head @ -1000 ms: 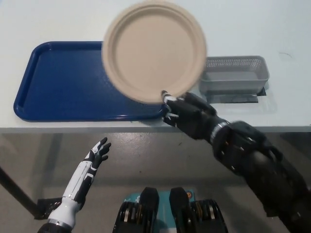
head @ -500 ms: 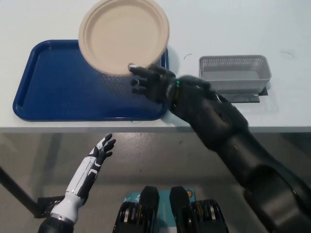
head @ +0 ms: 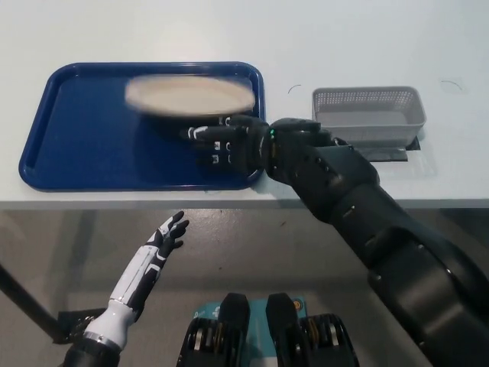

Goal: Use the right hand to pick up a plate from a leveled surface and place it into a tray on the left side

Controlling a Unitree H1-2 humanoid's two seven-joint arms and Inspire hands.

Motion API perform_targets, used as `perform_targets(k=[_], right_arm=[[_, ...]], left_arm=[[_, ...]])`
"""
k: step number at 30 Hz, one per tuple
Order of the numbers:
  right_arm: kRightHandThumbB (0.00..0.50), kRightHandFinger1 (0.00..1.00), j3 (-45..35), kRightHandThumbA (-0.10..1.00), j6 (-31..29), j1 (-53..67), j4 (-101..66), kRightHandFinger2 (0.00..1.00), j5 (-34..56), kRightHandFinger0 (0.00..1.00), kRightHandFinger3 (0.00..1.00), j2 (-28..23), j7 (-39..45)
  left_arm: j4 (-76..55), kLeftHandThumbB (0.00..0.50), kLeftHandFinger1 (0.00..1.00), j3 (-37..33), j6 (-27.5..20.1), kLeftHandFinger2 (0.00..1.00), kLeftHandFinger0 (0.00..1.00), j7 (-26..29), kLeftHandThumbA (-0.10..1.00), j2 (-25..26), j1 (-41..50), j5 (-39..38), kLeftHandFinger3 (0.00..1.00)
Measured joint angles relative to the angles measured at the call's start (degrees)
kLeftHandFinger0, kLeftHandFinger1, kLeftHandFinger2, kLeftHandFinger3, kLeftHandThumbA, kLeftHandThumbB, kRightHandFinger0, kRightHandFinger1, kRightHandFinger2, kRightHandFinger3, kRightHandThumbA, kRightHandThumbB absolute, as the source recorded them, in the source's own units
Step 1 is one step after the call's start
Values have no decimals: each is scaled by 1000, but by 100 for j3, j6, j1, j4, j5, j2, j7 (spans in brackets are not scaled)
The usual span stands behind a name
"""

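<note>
Head view: black fingers (head: 200,134) let go of the beige plate (head: 189,94) at its 6 o'clock edge, nearly flat over the blue tray (head: 69,149); right hand (head: 229,141) reaches toward 9 o'clock. Left hand (head: 170,232) rests below the table (head: 344,30), fingers apart.

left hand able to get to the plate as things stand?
Probably not. The left hand hangs open below the table edge, in front of it, while the plate is over the far part of the blue tray, at the right hand. It would have to rise over the edge first.
</note>
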Motion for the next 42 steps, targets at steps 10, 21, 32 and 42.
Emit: perform_targets(k=[10, 21, 32, 42], right_arm=[[440, 1000, 714, 1000, 3, 365, -854, 1000, -63, 1000, 1000, -687, 985], [473, 1000, 798, 1000, 3, 1658, -3108, 1000, 156, 1000, 1000, -2073, 1197], [500, 1000, 707, 1000, 0, 3087, -5170, 1000, 329, 1000, 1000, -2834, 1191], [324, 1000, 276, 1000, -86, 4925, -6996, 1000, 260, 1000, 1000, -2897, 1112]], left_arm=[[49, 500, 1000, -135, 77, 1000, 872, -77, 1000, 0, 0, 0, 1000], [151, 500, 1000, -185, 162, 1000, 1000, -113, 1000, -1, -3, 0, 1000], [302, 500, 1000, -195, 196, 1000, 978, -121, 1000, -4, -7, 0, 1000], [428, 498, 1000, -196, 199, 1000, 1000, -120, 1000, -9, -13, 0, 1000]])
